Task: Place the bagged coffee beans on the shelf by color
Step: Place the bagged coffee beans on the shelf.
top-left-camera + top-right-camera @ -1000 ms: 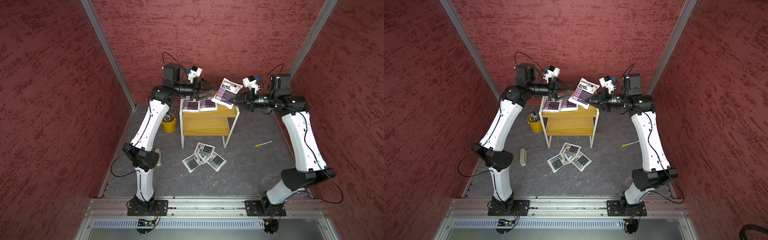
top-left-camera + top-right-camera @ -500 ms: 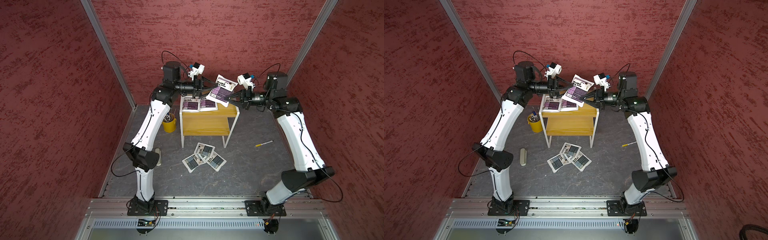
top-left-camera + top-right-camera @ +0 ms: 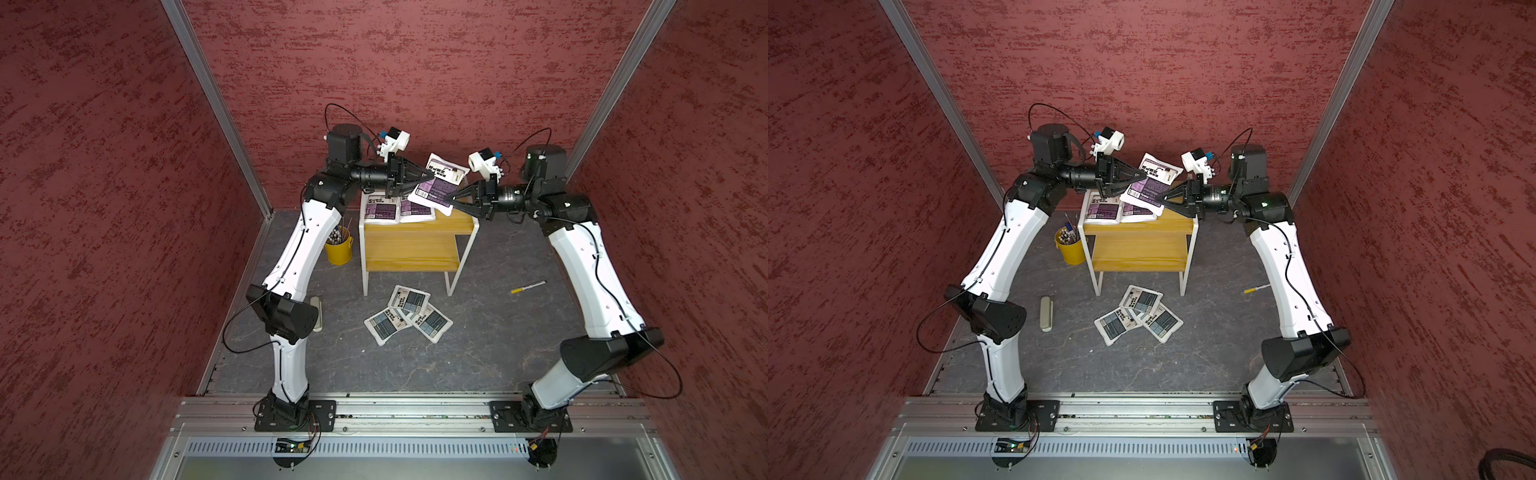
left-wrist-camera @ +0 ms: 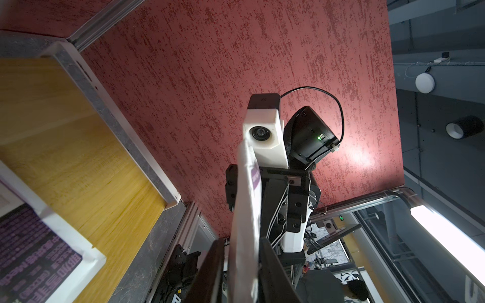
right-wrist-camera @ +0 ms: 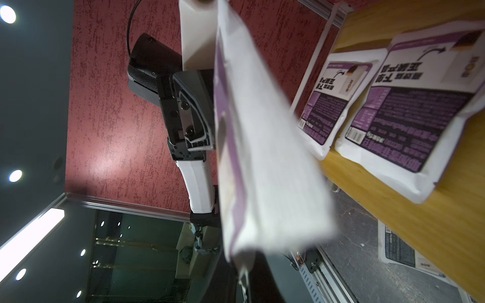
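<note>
Left wrist view: left claw [image 4: 241, 246] is closing on the purple pouch [image 4: 246, 199]; right claw [image 3: 451, 200] is gripping its opposite edge, above the shelf [image 3: 415, 245] top board. Likely a handover: right claw needs to let go next.

Shows a purple-labelled pouch [image 5: 267, 162] edge-on, pinched by the right gripper [image 5: 244, 280]. Shows a flat pouch [image 5: 409, 115] beside a second pouch [image 5: 330, 99] at the shelf board's [image 5: 425, 225] edge.
</note>
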You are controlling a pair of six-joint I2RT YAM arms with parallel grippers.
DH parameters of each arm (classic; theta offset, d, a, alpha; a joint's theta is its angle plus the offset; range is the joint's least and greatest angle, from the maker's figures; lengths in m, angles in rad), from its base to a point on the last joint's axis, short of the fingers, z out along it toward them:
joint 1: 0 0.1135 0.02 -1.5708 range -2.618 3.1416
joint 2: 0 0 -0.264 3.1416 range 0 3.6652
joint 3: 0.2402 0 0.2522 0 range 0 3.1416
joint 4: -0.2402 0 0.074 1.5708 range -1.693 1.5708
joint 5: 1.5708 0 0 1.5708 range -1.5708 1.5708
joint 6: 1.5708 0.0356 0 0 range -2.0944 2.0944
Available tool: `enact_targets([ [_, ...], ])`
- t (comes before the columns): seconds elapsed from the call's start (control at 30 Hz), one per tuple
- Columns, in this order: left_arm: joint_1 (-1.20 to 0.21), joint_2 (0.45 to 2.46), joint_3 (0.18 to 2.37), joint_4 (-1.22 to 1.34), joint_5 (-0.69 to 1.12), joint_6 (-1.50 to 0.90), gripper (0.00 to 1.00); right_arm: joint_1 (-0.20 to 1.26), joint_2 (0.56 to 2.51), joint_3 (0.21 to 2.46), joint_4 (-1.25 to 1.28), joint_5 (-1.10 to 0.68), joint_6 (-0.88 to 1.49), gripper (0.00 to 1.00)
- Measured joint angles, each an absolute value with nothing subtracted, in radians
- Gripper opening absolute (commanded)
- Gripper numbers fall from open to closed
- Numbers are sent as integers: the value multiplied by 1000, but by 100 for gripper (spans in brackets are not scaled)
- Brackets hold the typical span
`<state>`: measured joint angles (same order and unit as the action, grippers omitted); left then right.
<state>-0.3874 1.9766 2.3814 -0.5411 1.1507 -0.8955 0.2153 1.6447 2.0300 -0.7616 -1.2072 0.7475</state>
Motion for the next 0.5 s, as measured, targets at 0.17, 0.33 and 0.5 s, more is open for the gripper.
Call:
enact_targets([
  [0.17,-387,1958,2317,-490,1150,-925,19,216,1645,2030,-761,-1204,748,24],
  [0.33,-387,1948,2275,-447,1139,-957,15,217,1644,2028,-757,-1187,756,37],
  [0.5,-389,1897,2192,-408,1072,-990,15,218,1584,1882,-622,-1139,839,38],
])
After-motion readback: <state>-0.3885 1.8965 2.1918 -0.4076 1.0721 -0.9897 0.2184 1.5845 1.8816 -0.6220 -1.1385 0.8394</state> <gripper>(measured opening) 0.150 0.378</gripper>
